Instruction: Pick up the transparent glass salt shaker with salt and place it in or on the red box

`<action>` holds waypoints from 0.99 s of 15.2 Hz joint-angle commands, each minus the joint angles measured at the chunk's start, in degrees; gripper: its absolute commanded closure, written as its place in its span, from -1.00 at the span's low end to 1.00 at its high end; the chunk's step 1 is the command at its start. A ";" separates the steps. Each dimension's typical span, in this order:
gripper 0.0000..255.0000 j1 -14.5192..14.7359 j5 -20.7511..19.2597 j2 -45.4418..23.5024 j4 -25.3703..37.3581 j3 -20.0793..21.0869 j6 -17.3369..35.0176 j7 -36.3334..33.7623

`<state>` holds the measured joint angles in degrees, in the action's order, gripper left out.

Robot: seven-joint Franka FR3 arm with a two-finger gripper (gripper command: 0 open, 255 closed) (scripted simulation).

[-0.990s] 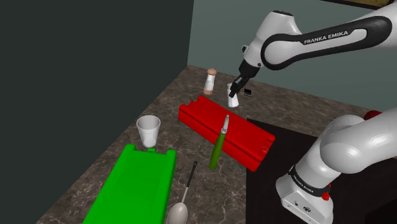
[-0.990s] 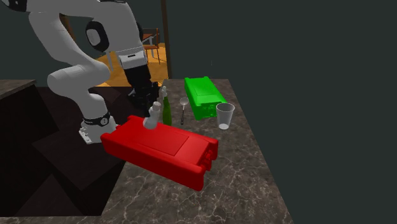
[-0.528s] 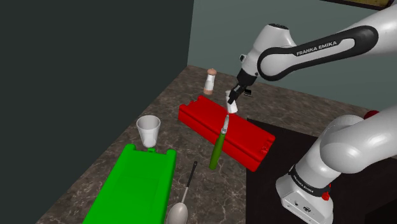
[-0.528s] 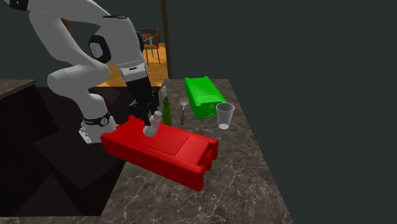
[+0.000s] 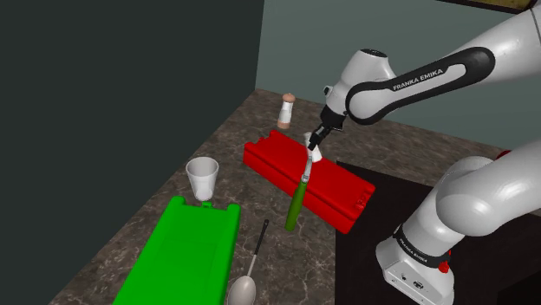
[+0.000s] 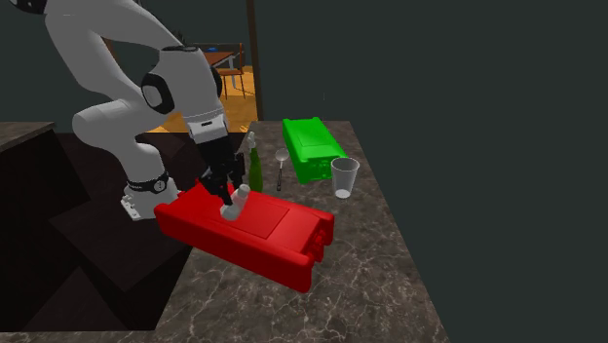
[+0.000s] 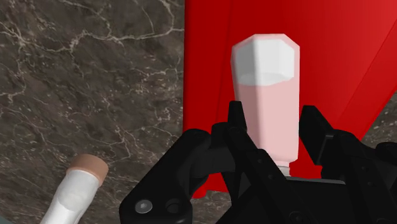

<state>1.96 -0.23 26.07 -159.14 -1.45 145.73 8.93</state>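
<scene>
Over the red box (image 5: 340,187), my gripper (image 7: 273,118) tight around the tilted salt shaker (image 7: 264,70), a brown-capped shaker (image 5: 285,111) at its eleven o'clock in the shoulder view.

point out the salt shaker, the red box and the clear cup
salt shaker (image 7: 264,95), wrist view, on the middle of its body
red box (image 6: 248,251), second exterior view, on its front wall
clear cup (image 5: 203,179), shoulder view, on its side wall

White arm (image 5: 475,186) has dark joints, black tool (image 7: 273,121).
</scene>
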 commanded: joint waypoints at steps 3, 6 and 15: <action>1.00 0.02 0.01 -0.59 -0.18 0.00 0.50 0.02; 1.00 0.03 0.01 -0.59 -0.18 -0.01 0.50 0.01; -1.00 -0.05 -0.07 3.54 0.87 0.06 -4.68 -0.05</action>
<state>1.97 -0.24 27.84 -158.78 -1.38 143.40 8.87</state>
